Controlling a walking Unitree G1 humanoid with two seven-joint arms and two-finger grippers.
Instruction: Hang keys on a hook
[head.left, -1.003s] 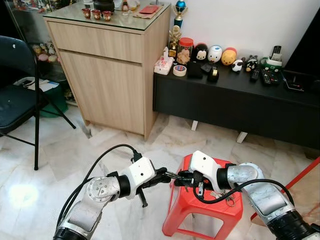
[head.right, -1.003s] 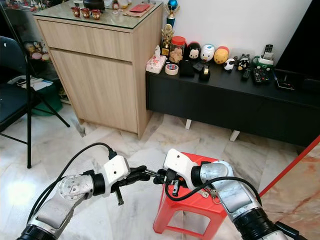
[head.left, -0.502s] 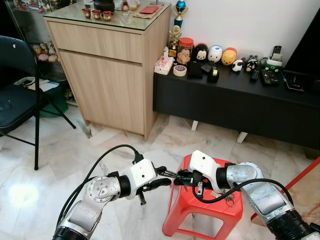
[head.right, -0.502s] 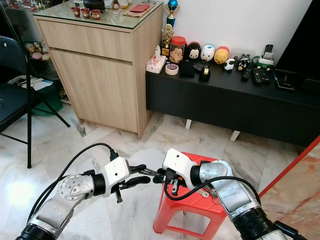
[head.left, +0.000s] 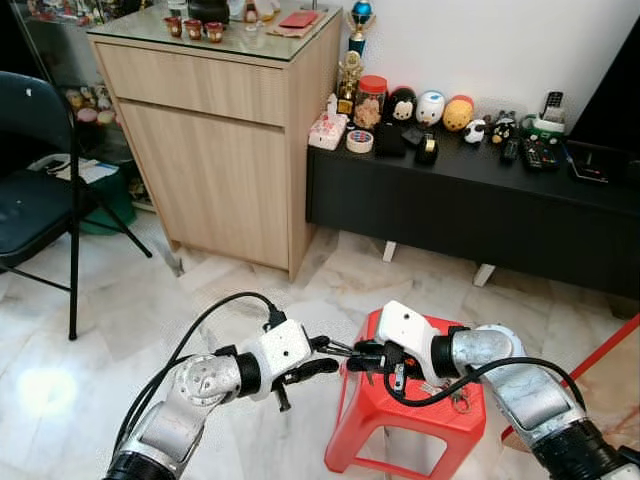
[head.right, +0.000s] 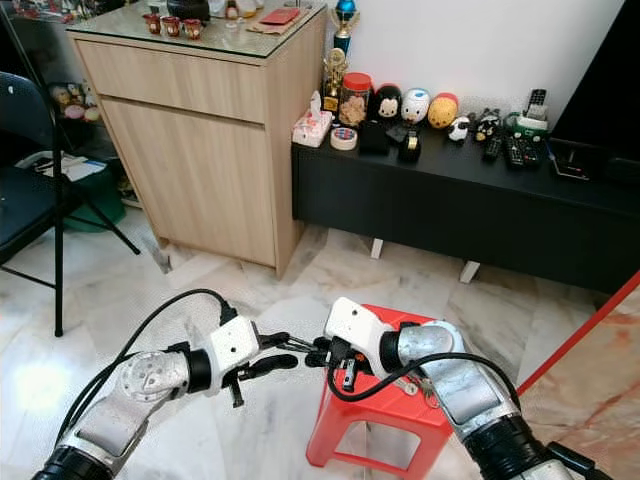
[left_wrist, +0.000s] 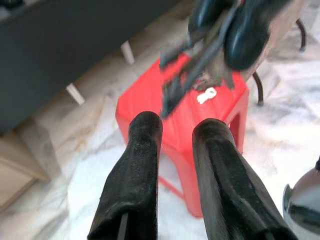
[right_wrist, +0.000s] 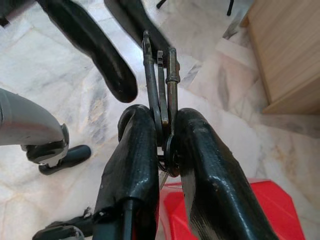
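A bunch of keys on a metal ring (right_wrist: 159, 75) is pinched between the fingers of my right gripper (right_wrist: 160, 117), which is shut on it. The long key shafts poke out toward my left arm, and one key (head.left: 397, 380) dangles below. Both grippers meet over the left edge of the red stool (head.left: 430, 410). My left gripper (head.left: 327, 356) is open, its black fingers (right_wrist: 95, 55) spread on either side of the keys' tips without touching them. In the left wrist view, the keys (left_wrist: 192, 70) hang just beyond the open left gripper (left_wrist: 175, 132).
A wooden cabinet (head.left: 220, 150) stands ahead on the left. A low black bench (head.left: 480, 205) with toys and remotes runs along the wall. A black folding chair (head.left: 30, 200) is at far left. A red bar (head.left: 600, 350) slants at the right edge. The floor is marble.
My left gripper's fingers were together at the keys' tips; now they have spread apart. The right gripper has kept hold of the keys in about the same place.
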